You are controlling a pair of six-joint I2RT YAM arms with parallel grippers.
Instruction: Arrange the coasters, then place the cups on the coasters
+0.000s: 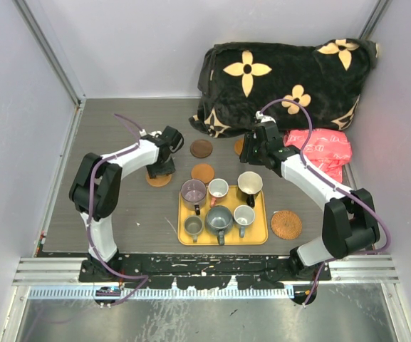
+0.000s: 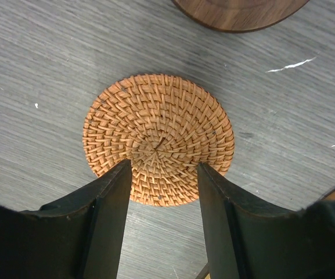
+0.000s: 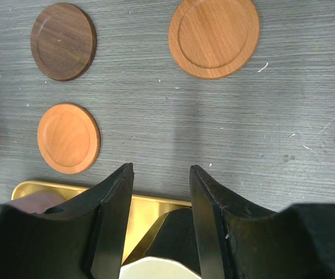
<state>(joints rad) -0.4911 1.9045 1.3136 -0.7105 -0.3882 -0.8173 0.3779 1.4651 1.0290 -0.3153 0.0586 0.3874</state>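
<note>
Six cups stand on the yellow tray (image 1: 223,241): purple (image 1: 193,191), white with a pink handle (image 1: 218,189), black with cream inside (image 1: 249,183), olive (image 1: 193,226) and two grey (image 1: 218,219). My left gripper (image 1: 164,165) hangs open over a woven wicker coaster (image 2: 158,131) lying flat on the table, nothing between its fingers (image 2: 112,203). My right gripper (image 3: 161,170) is open above the tray's far edge (image 3: 150,212), with the black cup (image 3: 176,241) just under it. Past it lie a dark brown coaster (image 3: 62,40), an orange coaster (image 3: 68,138) and a lighter wooden coaster (image 3: 213,36).
Another wicker coaster (image 1: 286,224) lies to the right of the tray. A black flowered blanket (image 1: 283,78) fills the back right, with a red packet (image 1: 323,148) beside it. Grey walls close in the left, back and right sides.
</note>
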